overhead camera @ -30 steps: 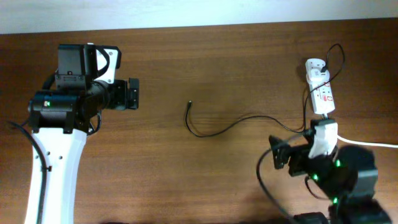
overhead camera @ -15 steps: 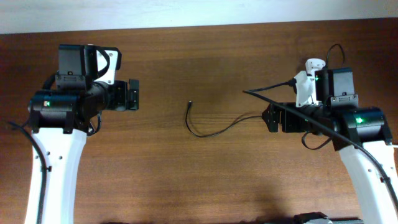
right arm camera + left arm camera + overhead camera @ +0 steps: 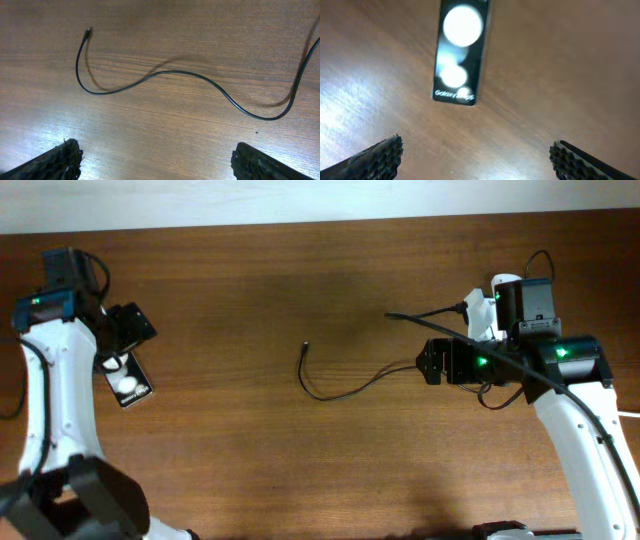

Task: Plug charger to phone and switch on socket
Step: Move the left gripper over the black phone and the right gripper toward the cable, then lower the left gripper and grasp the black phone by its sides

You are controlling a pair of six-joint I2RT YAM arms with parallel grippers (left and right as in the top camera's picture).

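Note:
The phone lies at the far left, black with two white blobs. It also shows in the left wrist view, ahead of my open, empty left gripper. In the overhead view the left gripper hovers just behind the phone. The charger's thin black cable curves across the middle, and its plug tip lies free. In the right wrist view the cable and tip lie ahead of my open right gripper. The socket is mostly hidden behind my right arm.
The brown wooden table ends at a pale wall along its far edge. The right gripper sits near the cable's right stretch. A loop of black cable rises at the far right.
My left arm swung to the far left, and the phone now shows. My right arm came up from the front edge to the cable's right side and has since shifted only slightly.

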